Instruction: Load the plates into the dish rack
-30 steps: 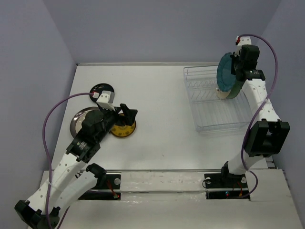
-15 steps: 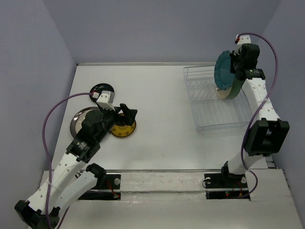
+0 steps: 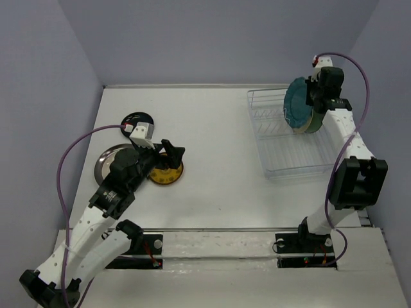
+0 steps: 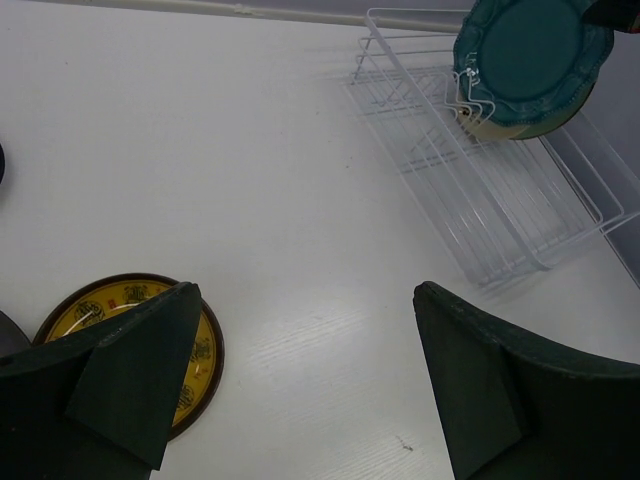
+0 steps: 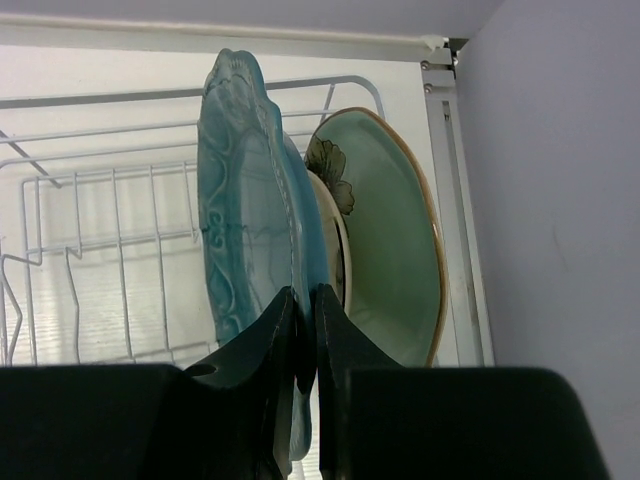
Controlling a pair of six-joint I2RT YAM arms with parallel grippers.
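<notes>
left fingers: spread wide, holding nothing, well above the worktop
yellow patterned plate: flat on the worktop, partly under the left-hand finger, not between the two
yellow plate handling: looks small, stiff and glazed, so likely slick. It lies flush, so only the raised rim offers a hold. Pinch the rim edge nearest the fingers; it may skid if pushed.
silver metal plate: flat, just left of the left fingers, mostly hidden by the arm. Probably light and not breakable, with a thin rim to pinch.
black plate: small and flat, beyond the left fingers and apart from them
dish rack: white wire, well to the right of the left fingers, under the right fingers
right fingers: closed on the rim of the teal scalloped plate, one finger on each face
teal plate position: upright on edge, above the far end of the rack. Its lower edge is hidden, so cannot tell if it sits in a slot.
teal plate handling: rigid, looks ceramic, chips easily, and the wavy rim gives an uneven bite. The rim pinch is small, so the plate could swing. Lower it straight and avoid knocking its neighbour.
cream plate: on edge just behind the teal one, only a sliver shows
mint flower plate: on edge behind the cream plate, leaning away, farthest from the right fingers
</notes>
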